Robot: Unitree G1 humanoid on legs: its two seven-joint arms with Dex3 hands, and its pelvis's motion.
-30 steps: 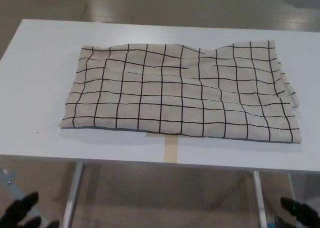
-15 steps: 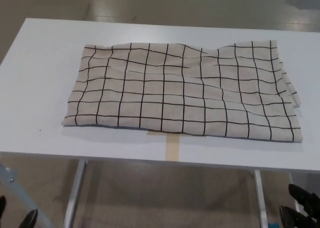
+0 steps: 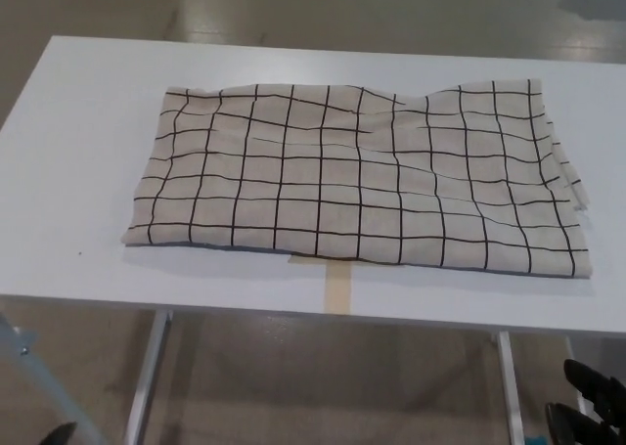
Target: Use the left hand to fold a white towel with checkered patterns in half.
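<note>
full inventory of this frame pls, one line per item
towel: 1, off-white with black grid, lying flat across mid table, right edge layered
table: 1, white, fills most of view, metal legs below
tape: 1 strip, tan, on table's near edge, running under the towel's near edge
floor: beige, beyond and under table
left hand: only a black tip shows, bottom left corner
right hand: black fingers, bottom right corner, below table level

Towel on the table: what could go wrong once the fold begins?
The towel lies rumpled with layered edges at its right side, so a pinch may lift only one layer. Its front edge sits near the table edge, so dragging could pull it off. The left hand barely shows, low at the frame's bottom.
</note>
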